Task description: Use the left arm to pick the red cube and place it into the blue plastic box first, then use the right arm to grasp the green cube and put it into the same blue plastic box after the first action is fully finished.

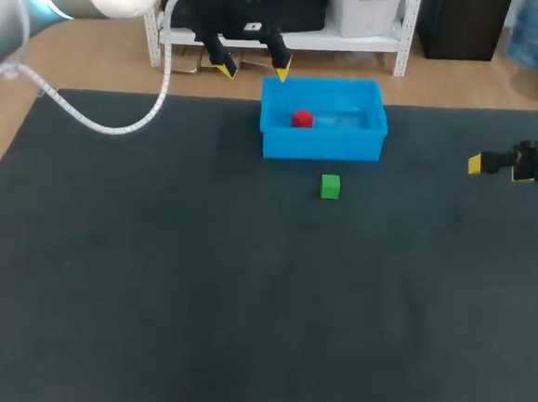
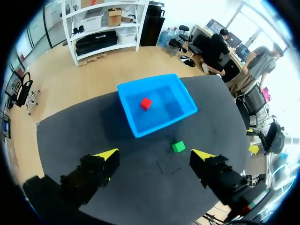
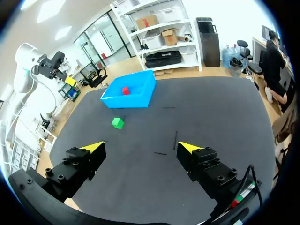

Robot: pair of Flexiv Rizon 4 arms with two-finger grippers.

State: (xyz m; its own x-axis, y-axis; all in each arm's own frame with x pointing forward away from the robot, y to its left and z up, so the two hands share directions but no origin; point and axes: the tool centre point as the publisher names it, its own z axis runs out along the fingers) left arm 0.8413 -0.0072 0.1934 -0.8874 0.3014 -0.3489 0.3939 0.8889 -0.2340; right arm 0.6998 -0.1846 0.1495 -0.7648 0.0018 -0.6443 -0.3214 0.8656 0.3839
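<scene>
The red cube [image 1: 301,119] lies inside the blue plastic box [image 1: 322,145] at the table's far middle; the left wrist view shows the red cube [image 2: 146,103] on the floor of the box [image 2: 133,122]. The green cube [image 1: 330,186] sits on the dark mat just in front of the box. My left gripper [image 1: 253,68] hangs open and empty, high above the box's back left corner. My right gripper [image 1: 495,165] stands open at the right edge, well to the right of the green cube [image 3: 117,123], holding nothing.
A dark mat [image 1: 198,279] covers the whole table. A white cable [image 1: 116,126] from my left arm hangs over the far left of the mat. Two thin dark marks [image 3: 171,140] lie on the mat ahead of my right gripper.
</scene>
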